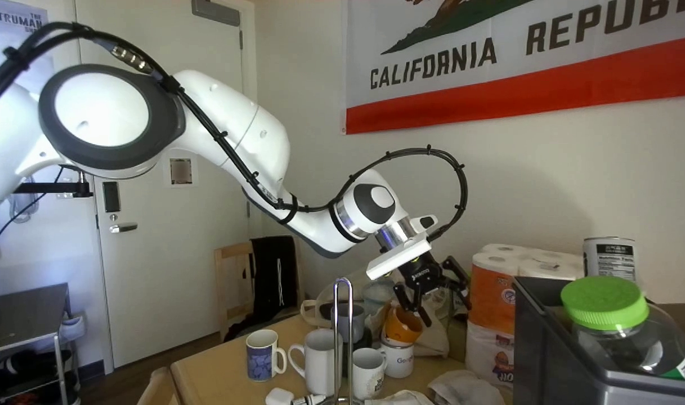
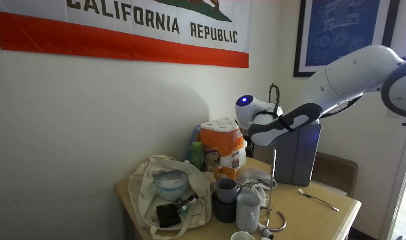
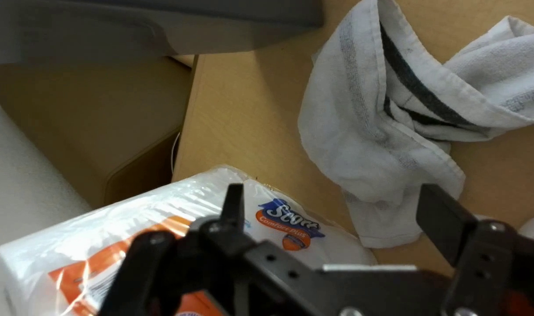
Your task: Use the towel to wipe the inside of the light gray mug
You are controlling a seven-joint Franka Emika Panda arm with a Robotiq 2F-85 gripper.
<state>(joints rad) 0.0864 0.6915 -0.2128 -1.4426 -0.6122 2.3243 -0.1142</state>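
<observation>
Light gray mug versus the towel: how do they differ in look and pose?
The light gray mug stands upright; the towel lies in loose folds. The mug is plain, while the towel has dark stripes. Both rest on the table, and neither is held by the open gripper.

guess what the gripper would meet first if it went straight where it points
Probably the table between the towel and the pack of rolls, though depth is unclear and either could come first.

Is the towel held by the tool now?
No: in an exterior view, the open tool has nothing between its jaws, and the towel lies below on the table.
</observation>
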